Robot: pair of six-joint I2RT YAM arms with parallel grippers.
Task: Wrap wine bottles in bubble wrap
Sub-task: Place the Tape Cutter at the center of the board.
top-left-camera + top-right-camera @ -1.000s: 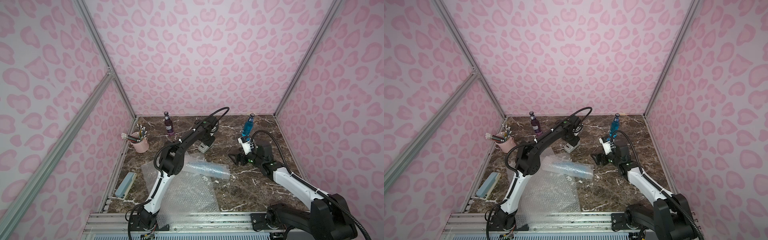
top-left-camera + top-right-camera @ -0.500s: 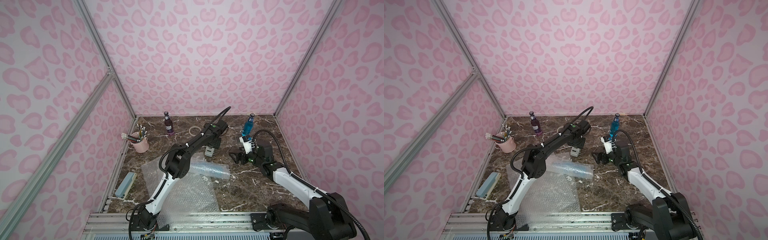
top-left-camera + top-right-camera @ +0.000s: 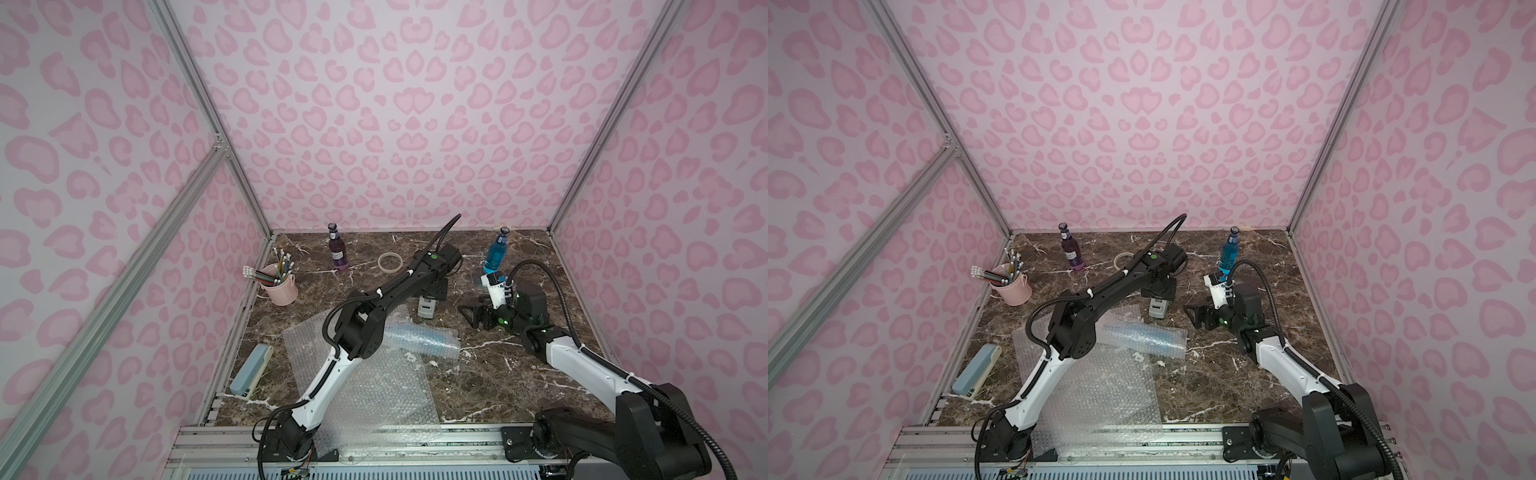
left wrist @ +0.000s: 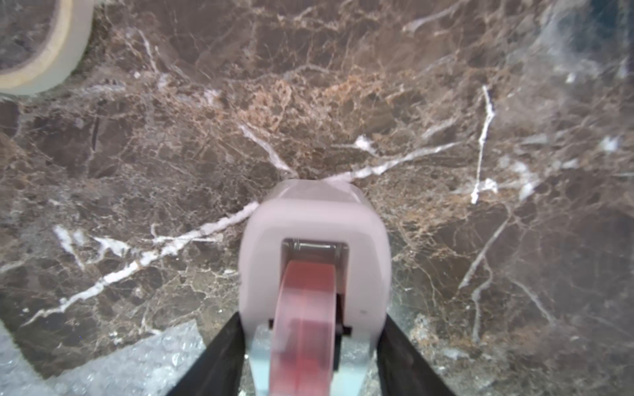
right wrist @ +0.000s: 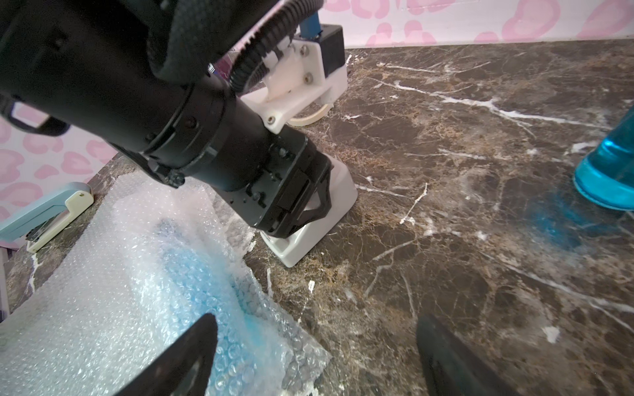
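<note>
A blue wine bottle lies rolled in bubble wrap [image 3: 419, 338] [image 5: 192, 284] at mid-table. Under it a flat bubble wrap sheet [image 3: 374, 390] reaches the front edge. Another blue bottle [image 3: 496, 251] [image 5: 607, 171] stands at the back right and a purple bottle [image 3: 338, 249] at the back left. My left gripper [image 3: 432, 291] [image 4: 312, 319] straddles a white tape dispenser [image 3: 428, 309] [image 4: 315, 240] that rests on the table. Its fingers [image 4: 223, 343] lie against the dispenser's sides with no gap showing. My right gripper [image 3: 467, 316] [image 5: 315, 329] is open and empty, just right of the wrapped bottle's end.
A pale tape roll [image 3: 389, 262] [image 4: 51, 51] lies behind the left gripper. A pink cup of pencils [image 3: 280, 286] stands at the left. A light blue stapler [image 3: 251, 370] [image 5: 51, 212] lies near the left wall. The pink walls close in three sides.
My left arm has swung right and forward with the dispenser, which has uncovered the tape roll. The dispenser now rests on the table. The right arm has barely moved.
</note>
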